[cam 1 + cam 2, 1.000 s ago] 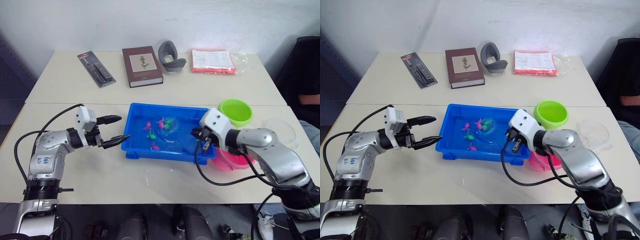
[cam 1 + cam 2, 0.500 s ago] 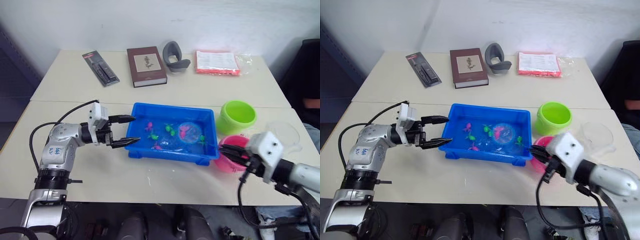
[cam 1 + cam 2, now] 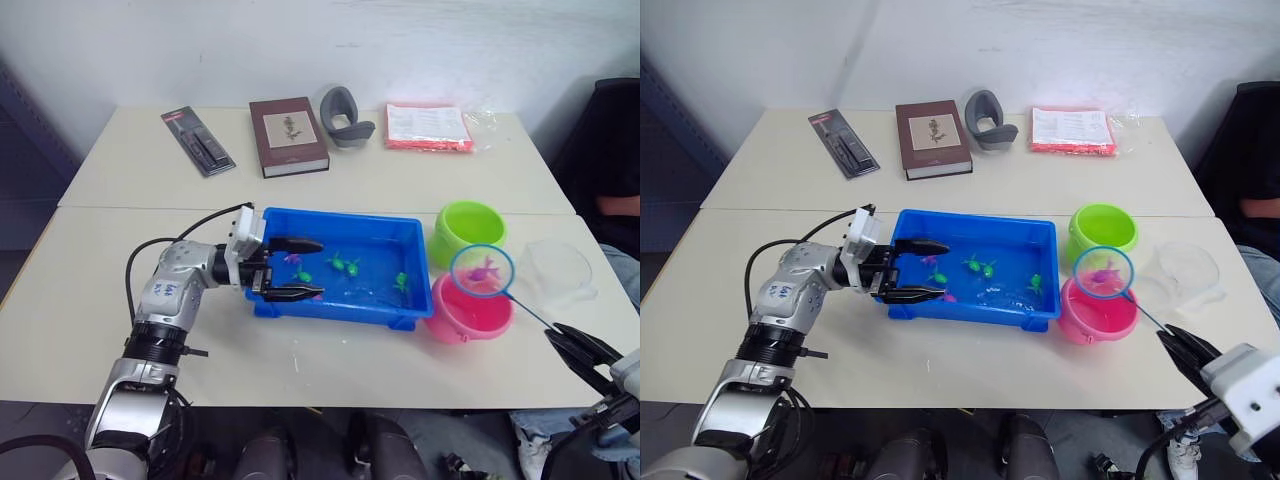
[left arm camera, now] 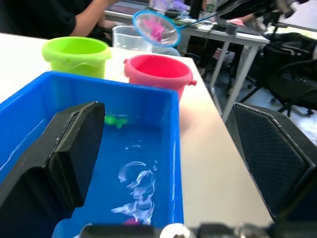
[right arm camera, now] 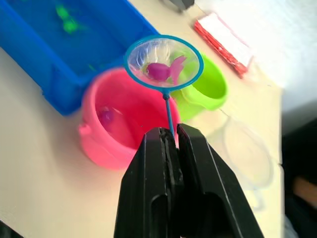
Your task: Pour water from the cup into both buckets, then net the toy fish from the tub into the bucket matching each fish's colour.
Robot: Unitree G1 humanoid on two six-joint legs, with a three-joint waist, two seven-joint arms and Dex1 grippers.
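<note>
A magenta-pink toy fish (image 5: 164, 70) lies in a small blue-rimmed round net (image 3: 482, 270), handle slanting down to the right gripper (image 5: 170, 142) clenched on it, above the pink plastic bucket (image 3: 468, 312). The left gripper (image 3: 302, 268) gapes over the blue tub (image 3: 340, 306).

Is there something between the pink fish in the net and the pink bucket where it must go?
Nothing visible. The right gripper holds the net with the pink fish above the pink bucket, whose mouth is open.
</note>
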